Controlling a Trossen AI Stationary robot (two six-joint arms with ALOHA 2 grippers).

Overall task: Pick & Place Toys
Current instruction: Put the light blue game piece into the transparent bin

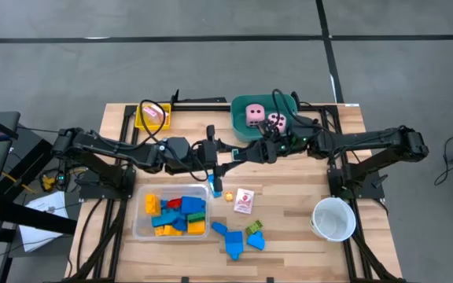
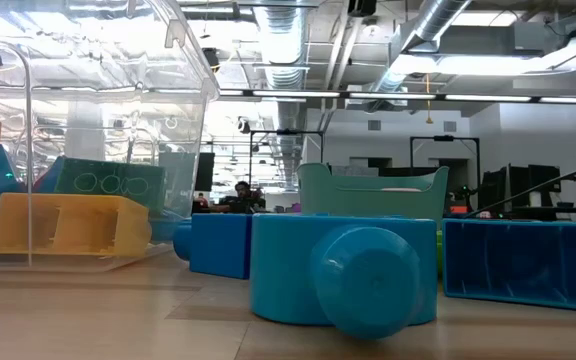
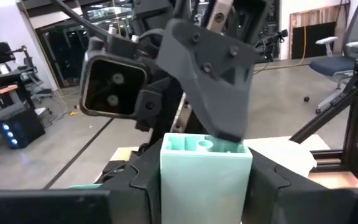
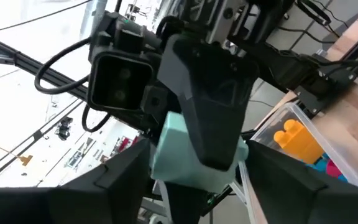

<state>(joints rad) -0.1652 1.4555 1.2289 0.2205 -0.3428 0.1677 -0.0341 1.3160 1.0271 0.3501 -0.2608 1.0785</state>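
Note:
My two grippers meet above the table's middle, the left gripper (image 1: 212,151) coming from the left and the right gripper (image 1: 234,155) from the right. Between them is one pale green building block, which shows in the left wrist view (image 3: 205,171) and in the right wrist view (image 4: 178,149). In the high view the fingers hide part of it. The left gripper is shut on this block, well above the table, and the right gripper is opening. Two pink dice (image 1: 264,116) lie in the teal tub (image 1: 242,130). Neither gripper shows in the low view. My left gripper (image 3: 205,193) pinches the pale green block between its two fingers, by two opposite sides at its near end (image 3: 166,180). The fingers come level from the table's left. The block is lifted clear and sticks out toward the other gripper, with its hollow end (image 3: 204,146) showing. My right gripper (image 4: 197,180) has its fingers on either side of the block's other end (image 4: 166,155), coming level from the table's right. One of its fingers (image 3: 213,74) lies over the block's far end in the left wrist view. The exact place of contact is hidden by the left finger (image 4: 216,106).
The clear tray (image 1: 138,228) at the near left holds several blocks. Loose blue and green blocks (image 1: 238,236), a small blue block (image 1: 215,187) and a pink-white card (image 1: 244,200) lie near it. The yellow tray (image 1: 153,115) is at the far left and the white cup (image 1: 334,218) at the near right.

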